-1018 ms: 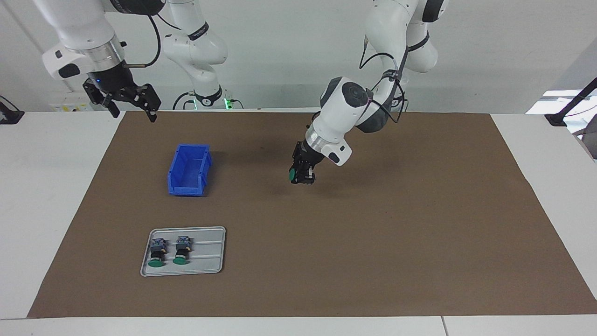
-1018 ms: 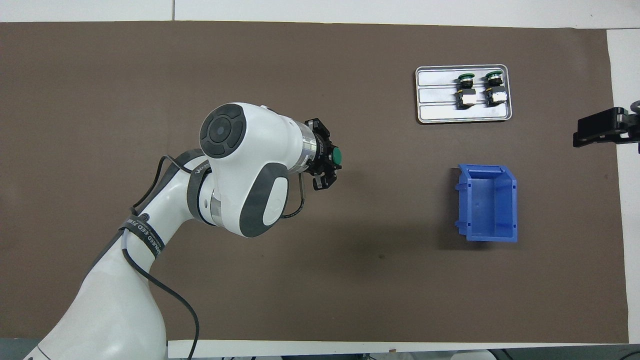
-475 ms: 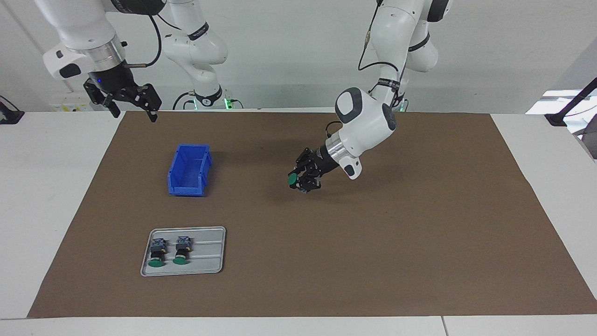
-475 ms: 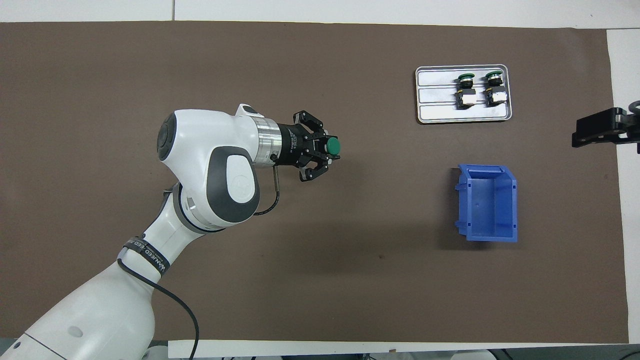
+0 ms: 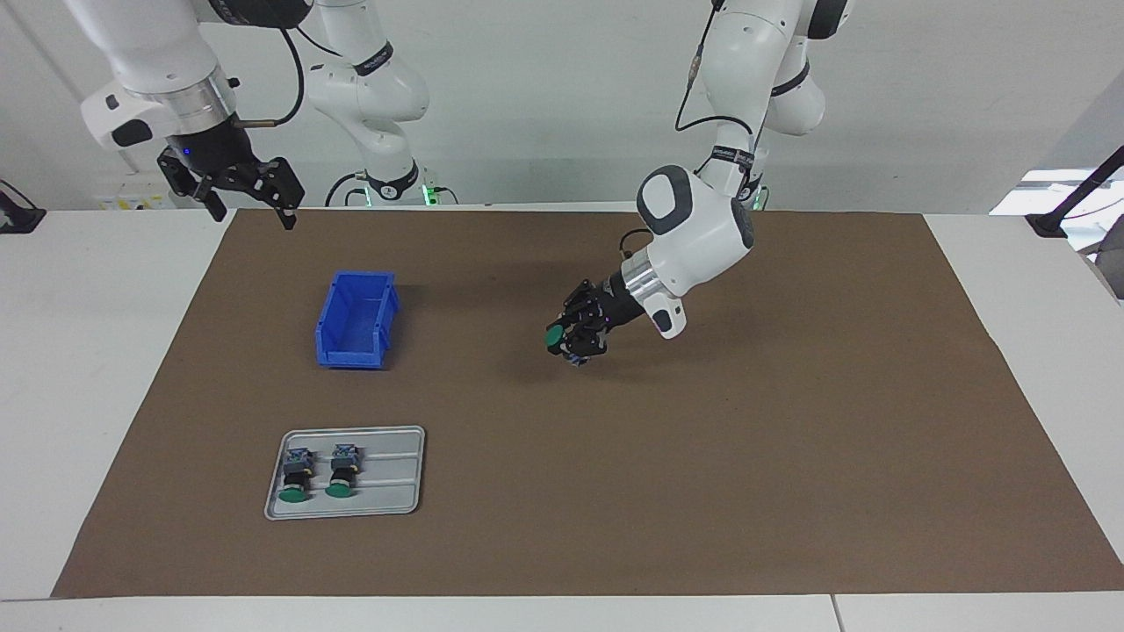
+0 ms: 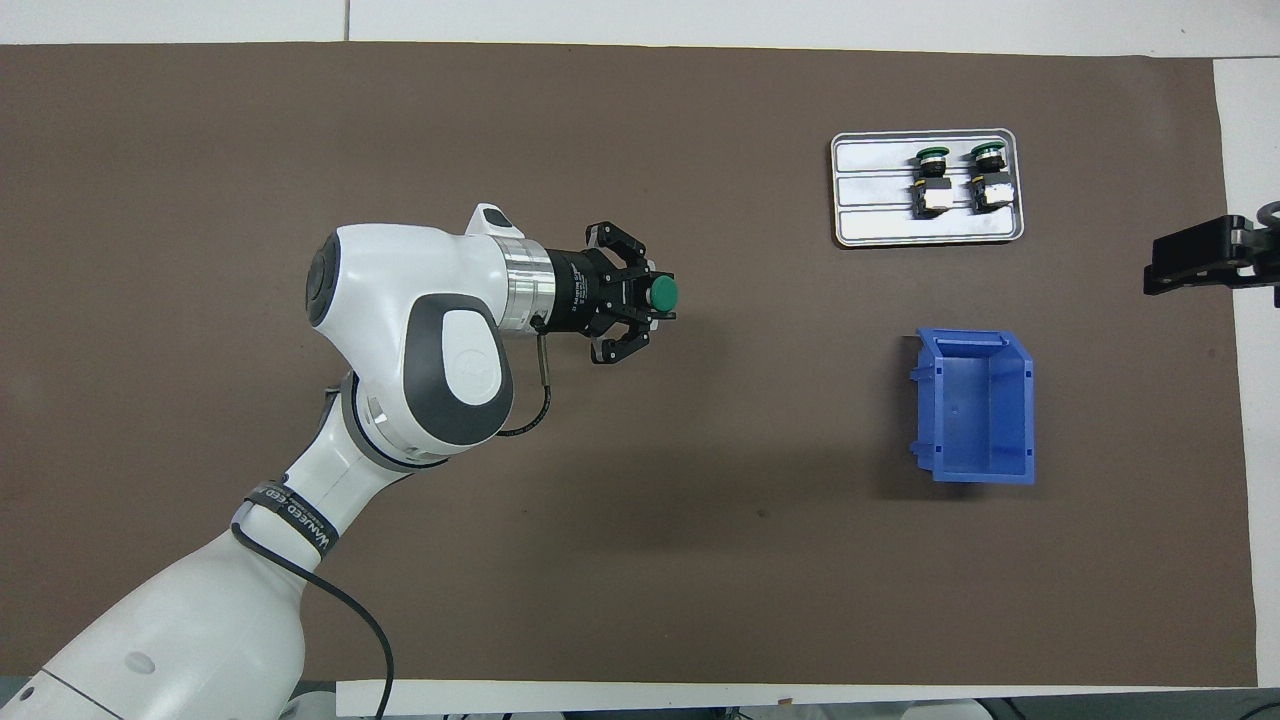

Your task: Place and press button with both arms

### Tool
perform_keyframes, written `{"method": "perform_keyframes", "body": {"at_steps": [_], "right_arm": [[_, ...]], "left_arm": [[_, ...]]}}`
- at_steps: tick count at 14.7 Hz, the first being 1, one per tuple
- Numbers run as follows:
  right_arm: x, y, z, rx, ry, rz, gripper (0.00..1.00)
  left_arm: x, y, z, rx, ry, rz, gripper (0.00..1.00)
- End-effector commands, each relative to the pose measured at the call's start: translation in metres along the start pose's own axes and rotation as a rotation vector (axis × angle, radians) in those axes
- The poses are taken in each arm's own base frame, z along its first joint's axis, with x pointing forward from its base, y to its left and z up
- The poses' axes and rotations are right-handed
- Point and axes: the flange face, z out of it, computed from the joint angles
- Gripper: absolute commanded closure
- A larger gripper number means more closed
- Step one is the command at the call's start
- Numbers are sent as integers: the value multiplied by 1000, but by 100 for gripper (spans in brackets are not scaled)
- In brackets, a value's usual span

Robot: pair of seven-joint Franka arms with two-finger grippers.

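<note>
The button [image 5: 555, 335] [image 6: 663, 292] is gripped in the left tool [image 5: 572, 341] [image 6: 640, 300], held in the air over the middle of the brown mat [image 5: 702, 491] [image 6: 200, 150], its green cap pointing toward the right arm's end of the table [image 5: 79, 351]; its terminal block is hidden between the fingers. Open mat is left all around it. In the overhead view, a blue bin [image 5: 356, 320] [image 6: 975, 405] is seen at about four o'clock from the button, and a grey tray [image 5: 395, 474] [image 6: 900, 225] at two o'clock. Two more buttons [image 5: 295, 477] [image 6: 932, 178] are counted on the tray, three in all. The right tool [image 5: 248, 204] [image 6: 1200, 262] is held open over the table's edge, partly cut off overhead, where the right arm waits.
</note>
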Motion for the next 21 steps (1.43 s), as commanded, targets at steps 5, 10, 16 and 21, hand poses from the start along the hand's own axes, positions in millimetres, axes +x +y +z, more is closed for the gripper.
{"method": "perform_keyframes", "body": {"at_steps": [5,10,16,21], "right_arm": [[-7,3,0,-9,-2,-23,1],[-7,3,0,-9,-2,-23,1],[-7,3,0,-9,-2,-23,1],[-7,3,0,-9,-2,-23,1]], "left_arm": [[50,-8,22,-43,-325,-65,100],[99,5,25,5,-540,-157,100],[136,-1,64,56,-783,-153,100],[132,-7,81,41,-731,-128,100]]}}
